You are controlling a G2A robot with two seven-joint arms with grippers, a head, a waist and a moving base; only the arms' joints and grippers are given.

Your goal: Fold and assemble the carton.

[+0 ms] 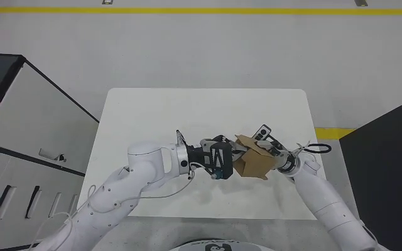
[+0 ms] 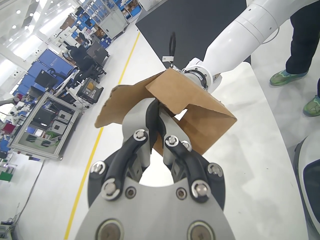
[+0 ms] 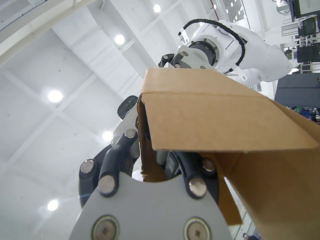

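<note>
As its two black pads (image 2: 152,118) press together, the left claw (image 2: 155,108) is clenched on the edge of a flap of the brown cardboard carton (image 2: 200,108). Beside this claw a second flap stands out flat to the side, and another panel is bent over the top of it. The body of the carton is only partly formed. It is like an open sleeve, and the white surface (image 1: 157,119) shows through a gap in it.

The right claw (image 1: 271,152) is at the opposite end of the carton. In the right wrist view, one wall of the carton runs down between its fingers, which sit close against the cardboard, so this claw is grasping the carton too. The fingertips themselves are hidden behind the wall.

In the top view the carton is between the two claws, over the near right part of the surface. Its lower corner is well clear of the surface. The white right arm (image 2: 240,33) comes in from the near right corner.

Past the far edge of the surface a yellow line (image 1: 188,10) crosses the grey floor, and a grey cabinet (image 1: 31,113) stands at the left.
</note>
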